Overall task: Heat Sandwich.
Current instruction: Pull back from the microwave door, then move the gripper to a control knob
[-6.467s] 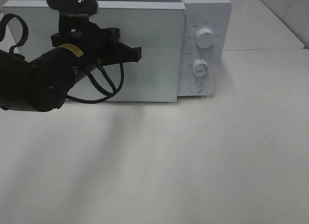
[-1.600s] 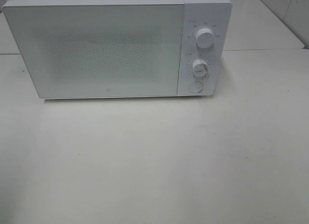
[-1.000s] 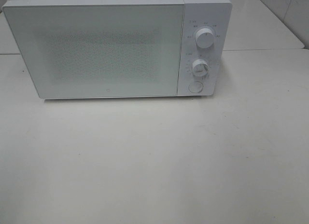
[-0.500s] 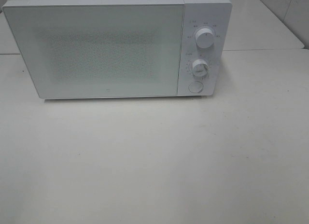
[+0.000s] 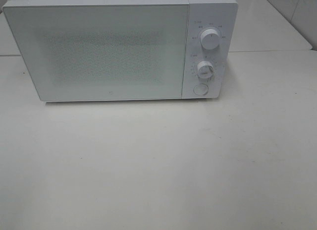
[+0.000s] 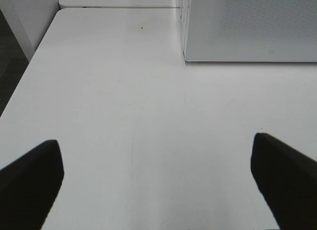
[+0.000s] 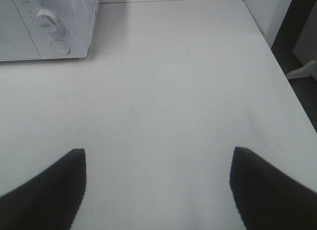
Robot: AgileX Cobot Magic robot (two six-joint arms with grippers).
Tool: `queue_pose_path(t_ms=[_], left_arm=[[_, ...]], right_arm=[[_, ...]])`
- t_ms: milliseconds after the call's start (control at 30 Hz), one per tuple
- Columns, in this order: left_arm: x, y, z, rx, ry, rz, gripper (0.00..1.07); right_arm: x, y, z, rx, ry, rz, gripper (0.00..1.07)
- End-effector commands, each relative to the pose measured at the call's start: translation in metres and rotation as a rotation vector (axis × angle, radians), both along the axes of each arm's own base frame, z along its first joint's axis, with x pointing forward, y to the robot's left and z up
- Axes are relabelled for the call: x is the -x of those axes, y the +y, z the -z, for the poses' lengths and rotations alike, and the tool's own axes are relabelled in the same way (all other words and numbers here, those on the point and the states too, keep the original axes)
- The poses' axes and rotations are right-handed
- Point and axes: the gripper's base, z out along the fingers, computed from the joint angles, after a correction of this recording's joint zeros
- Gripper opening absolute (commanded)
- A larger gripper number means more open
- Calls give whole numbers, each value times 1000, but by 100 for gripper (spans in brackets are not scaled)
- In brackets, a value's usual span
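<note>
Microwave (image 5: 114, 46): white, door shut, on table (image 5: 158, 165).
Left gripper (image 6: 155, 155): spread wide, empty, near microwave's door corner.
Right gripper (image 7: 157, 155): spread wide, empty, near microwave's dials (image 7: 47, 18).

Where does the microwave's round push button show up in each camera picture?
Exterior high: round button below the lower knob, right of the microwave door.
Left wrist: not in it; only the microwave door corner shows.
Right wrist: round button just under the lower knob.
Shared landmark: the microwave door.

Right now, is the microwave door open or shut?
Shut. The door lies flush with the control panel; no gap shows along its edge.
</note>
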Motion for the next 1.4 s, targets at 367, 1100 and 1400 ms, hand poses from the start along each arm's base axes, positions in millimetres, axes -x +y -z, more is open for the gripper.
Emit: queue_pose_path(t_ms=[367,1100,1400], left_arm=[[4,0,0,-5,-31,3,97],[4,0,0,-5,-31,3,97],[4,0,0,-5,-31,3,97]], right_arm=[[2,0,0,-1,-26,1,76],[-1,0,-6,2,-37,-7,75],[-28,2,-18,2,-26,-16,75]])
